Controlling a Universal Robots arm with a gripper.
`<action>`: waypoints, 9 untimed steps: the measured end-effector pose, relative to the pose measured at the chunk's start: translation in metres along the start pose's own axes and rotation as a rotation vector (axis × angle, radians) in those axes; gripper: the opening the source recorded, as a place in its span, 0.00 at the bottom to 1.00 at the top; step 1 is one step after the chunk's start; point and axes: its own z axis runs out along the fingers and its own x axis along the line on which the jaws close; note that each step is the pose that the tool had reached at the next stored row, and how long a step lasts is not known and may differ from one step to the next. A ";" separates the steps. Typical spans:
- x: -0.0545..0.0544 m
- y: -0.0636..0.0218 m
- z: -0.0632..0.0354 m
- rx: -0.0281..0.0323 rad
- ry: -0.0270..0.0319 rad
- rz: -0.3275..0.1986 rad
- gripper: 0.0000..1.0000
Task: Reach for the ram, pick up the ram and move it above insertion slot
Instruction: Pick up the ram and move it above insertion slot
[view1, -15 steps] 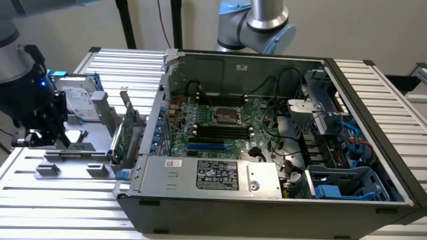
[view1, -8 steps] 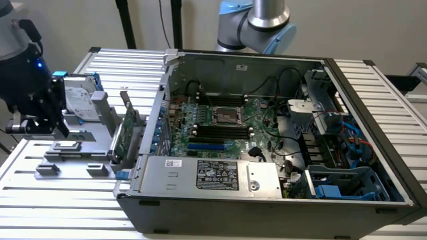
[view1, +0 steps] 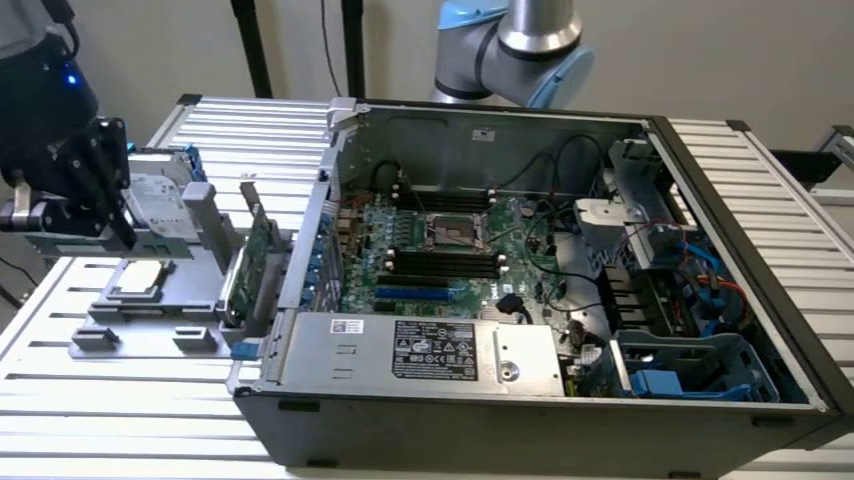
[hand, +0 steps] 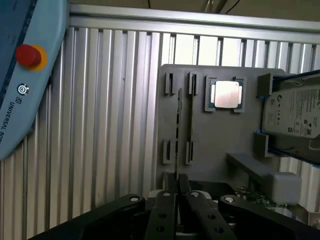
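Tool (hand: 176, 180) is being held shut on the ram (hand: 178, 120), apparently lifted out of its holder (hand: 225, 140); only the move is remaining.

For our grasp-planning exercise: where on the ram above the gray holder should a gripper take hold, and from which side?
Probably the middle of the ram's upper long edge, from straight above, fingers across its thin width. It hangs on edge above the gray holder, in the gripper's fingers.
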 end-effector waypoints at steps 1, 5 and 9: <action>0.000 -0.0023 -0.0043 -0.0001 -0.0001 0.000 0.13; -0.001 -0.0116 -0.0213 -0.0006 -0.0005 -0.002 0.13; 0.000 -0.0240 -0.0301 -0.0013 -0.0084 -0.003 0.13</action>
